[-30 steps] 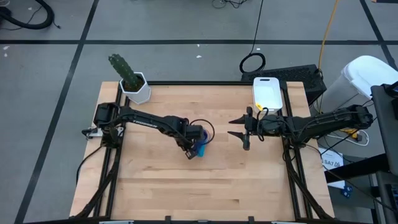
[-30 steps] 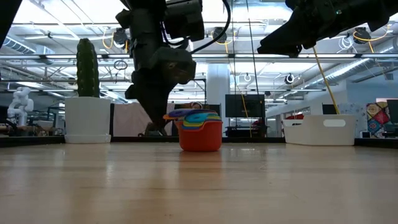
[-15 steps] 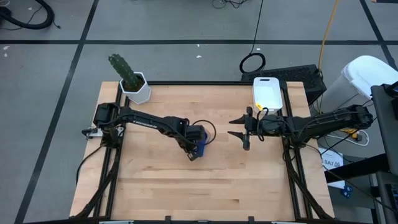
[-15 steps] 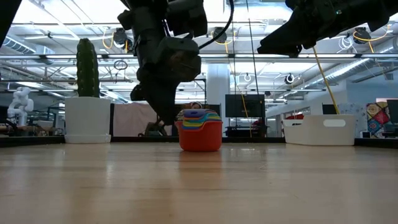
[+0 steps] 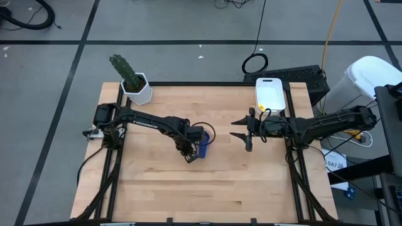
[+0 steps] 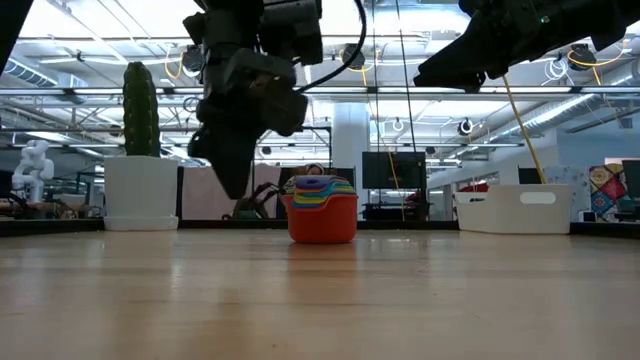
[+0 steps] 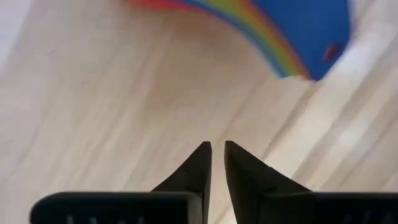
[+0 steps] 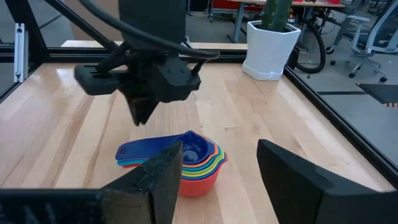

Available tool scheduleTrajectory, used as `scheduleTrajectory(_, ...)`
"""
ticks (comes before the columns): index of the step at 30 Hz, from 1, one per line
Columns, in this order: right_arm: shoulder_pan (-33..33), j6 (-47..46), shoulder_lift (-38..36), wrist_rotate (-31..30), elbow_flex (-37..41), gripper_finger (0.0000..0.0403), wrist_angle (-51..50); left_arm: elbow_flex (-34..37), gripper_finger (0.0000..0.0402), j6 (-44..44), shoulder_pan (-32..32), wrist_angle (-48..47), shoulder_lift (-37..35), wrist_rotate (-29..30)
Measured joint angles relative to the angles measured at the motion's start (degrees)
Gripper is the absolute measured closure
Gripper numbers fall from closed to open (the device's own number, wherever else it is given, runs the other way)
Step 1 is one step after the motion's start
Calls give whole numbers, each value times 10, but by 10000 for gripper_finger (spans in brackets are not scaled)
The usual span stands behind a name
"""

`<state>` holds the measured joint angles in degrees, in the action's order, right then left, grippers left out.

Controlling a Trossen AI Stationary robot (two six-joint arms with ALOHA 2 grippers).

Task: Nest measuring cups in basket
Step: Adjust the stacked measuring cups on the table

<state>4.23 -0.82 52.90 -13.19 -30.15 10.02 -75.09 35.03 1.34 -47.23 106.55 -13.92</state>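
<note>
Though only the high view takes in the whole table (image 5: 207, 188), places the white basket (image 5: 271, 93) at its far right edge, well apart from the measuring cups (image 5: 203, 149) near the middle. Shows those cups merely as a dark blue patch just beside the left gripper (image 5: 188, 155). From table height, reveals a nested stack instead: red outermost, with orange, yellow, green and blue rims inside, standing on the wood, and the left gripper hanging beside it, clear of it. Through the left wrist, makes out fingers (image 7: 193, 171) parted by a narrow slit, holding nothing, with bare wood beneath and the stack's edge beyond. Through the right wrist, catches the right gripper (image 8: 217, 149) spread wide and empty, facing the stack, whose handles fan toward the left arm. From above, puts that gripper near the basket.
</note>
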Motion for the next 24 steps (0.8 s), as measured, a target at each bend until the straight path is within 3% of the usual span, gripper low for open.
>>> scheduleTrajectory(6,0,-2,0,0,0,204,-4,0,353,24,-24,-25,-19,40)
scheduleTrajectory(20,0,-4,0,0,1,204,-21,-1,352,149,-33,11,-47,16)
scheduleTrajectory(24,0,-9,0,0,1,204,-23,-2,329,179,-25,11,-46,7)
